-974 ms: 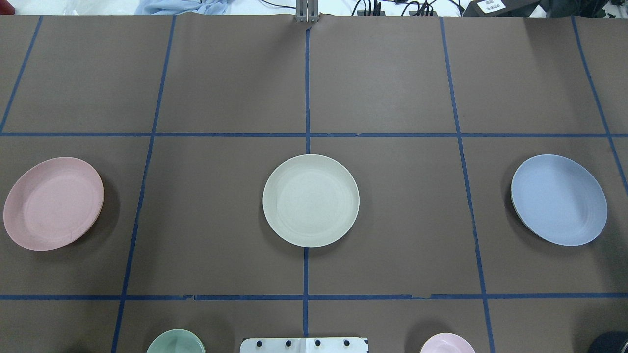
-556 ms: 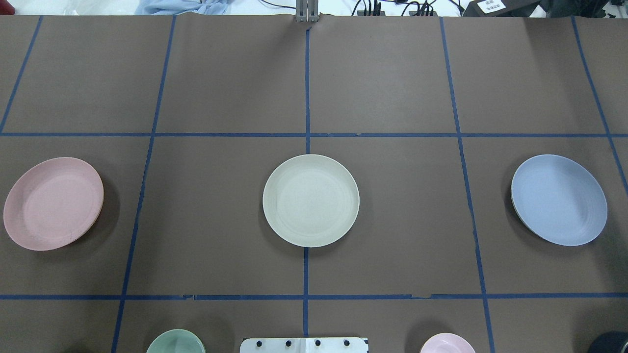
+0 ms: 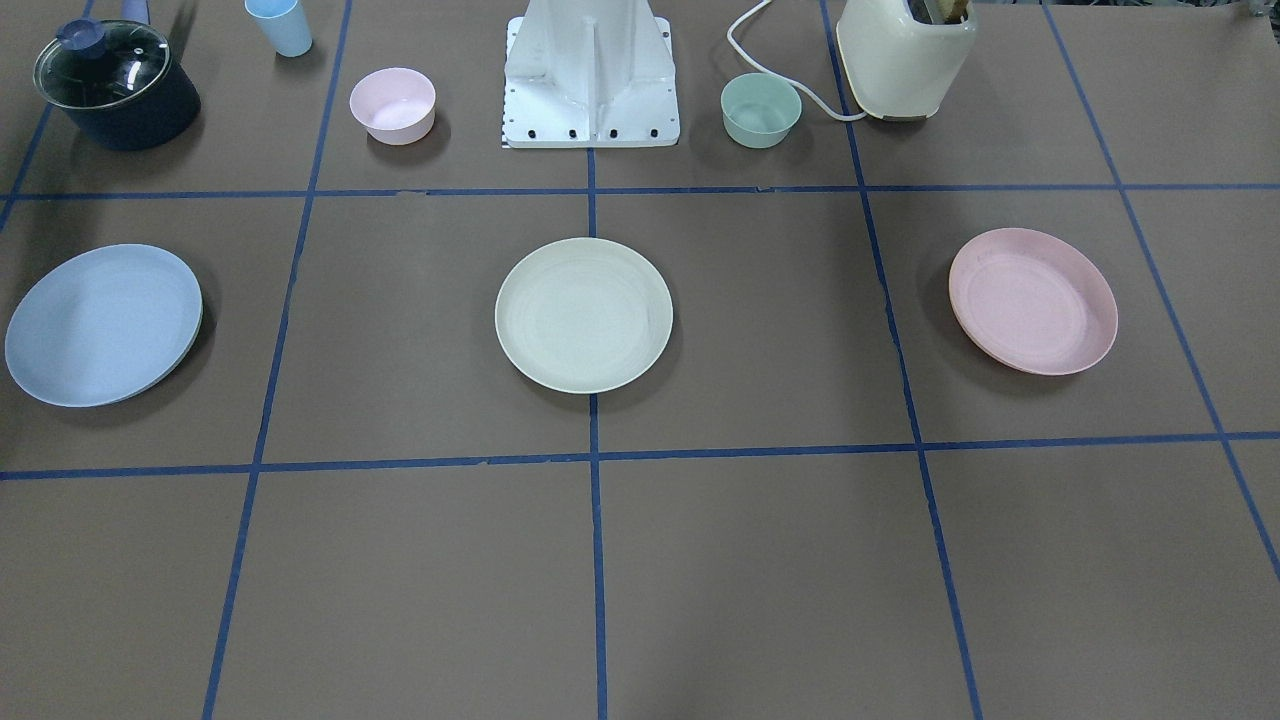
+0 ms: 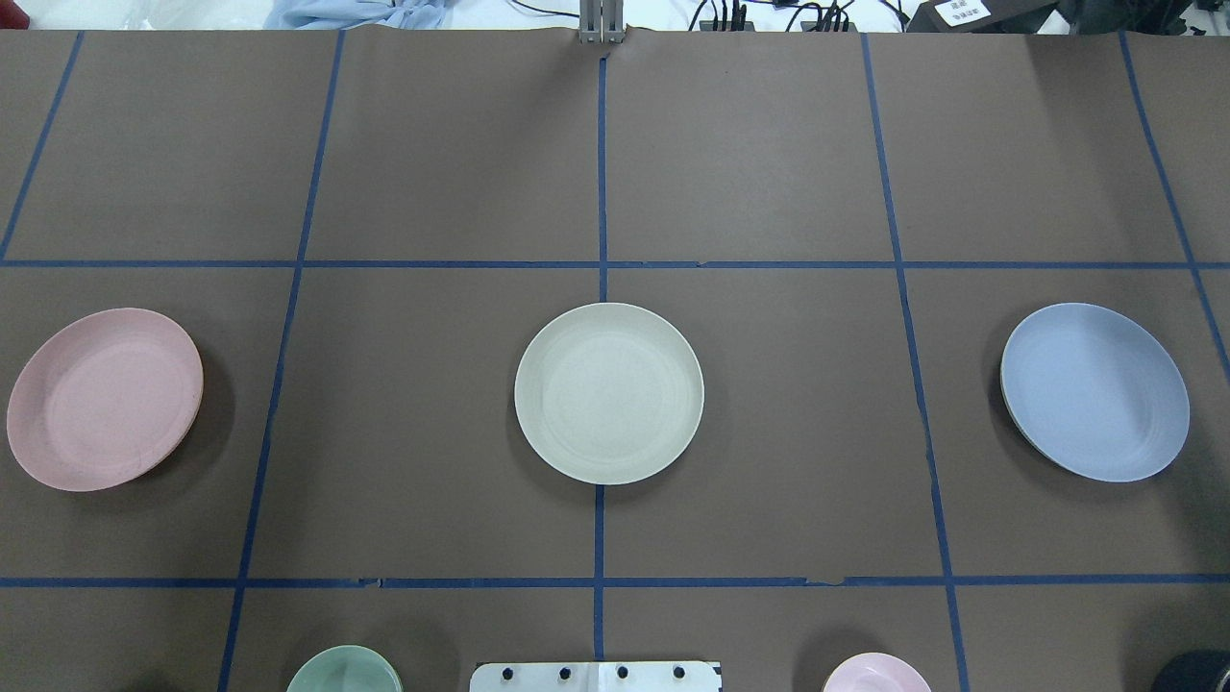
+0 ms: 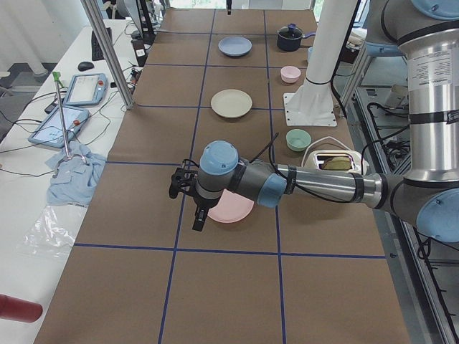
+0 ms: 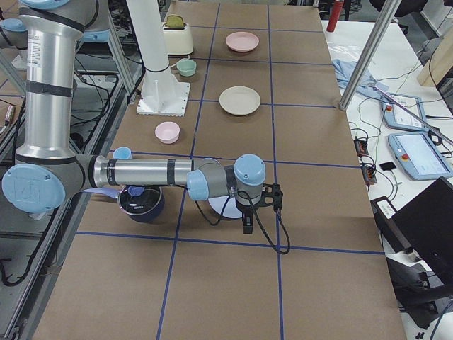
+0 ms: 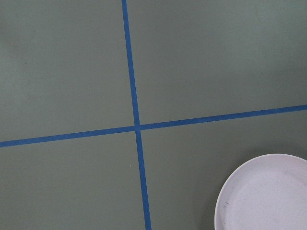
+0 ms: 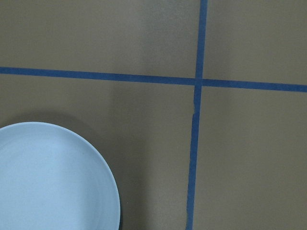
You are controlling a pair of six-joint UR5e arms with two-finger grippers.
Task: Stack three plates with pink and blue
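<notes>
Two arms reach over the brown table point(image 4: 769, 144), seen only in the side views: the left gripper point(image 5: 200, 221) hangs by the pink plate point(image 4: 104, 399), the right gripper point(image 6: 245, 225) by the blue plate point(image 4: 1094, 391). Their jaws are wide apart. Base point(image 3: 591, 75), toaster point(image 3: 905, 55) and pot point(image 3: 117, 85) line the robot's edge. The plates lie unstacked in a row, the cream plate point(image 4: 608, 393) in the middle, pink on the robot's left, blue on its right, nothing between. Green bowl point(image 3: 761, 110), pink bowl point(image 3: 392, 105) and cup point(image 3: 279, 25) stand well clear. The front view shows toaster and cup, which overhead misses. Overhead, nothing has shifted since a second ago.
</notes>
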